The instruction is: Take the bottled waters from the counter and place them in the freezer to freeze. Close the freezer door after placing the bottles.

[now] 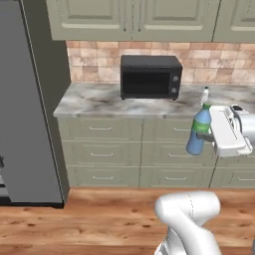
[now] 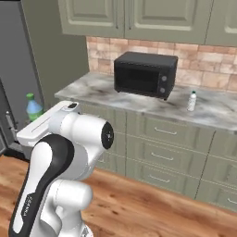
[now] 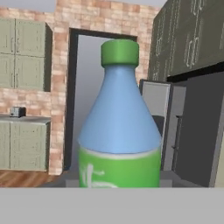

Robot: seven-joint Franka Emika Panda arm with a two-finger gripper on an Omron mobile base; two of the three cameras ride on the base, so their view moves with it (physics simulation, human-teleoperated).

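While you look from the left base view, you see the gripper held out in front of the olive drawers, clamped on the blue-tinted bottle with the green cap and label, which stands upright in the air below the level of the counter. From that side the second bottle, the clear one, shows as just its top on the worktop directly behind the held bottle, to the right of the black microwave. Turn to the right base view and the robot's own arm covers most of the hand, so you catch just the green cap and shoulder of the blue-tinted bottle peeking past it near the grey refrigerator. That same view gives you the clear bottle in full, upright on the marbled stone, well apart from the microwave on its left. The hand view puts the held bottle right up against the lens, label low and cap high, and behind it you can see an opened grey door panel beside a dark tall unit.
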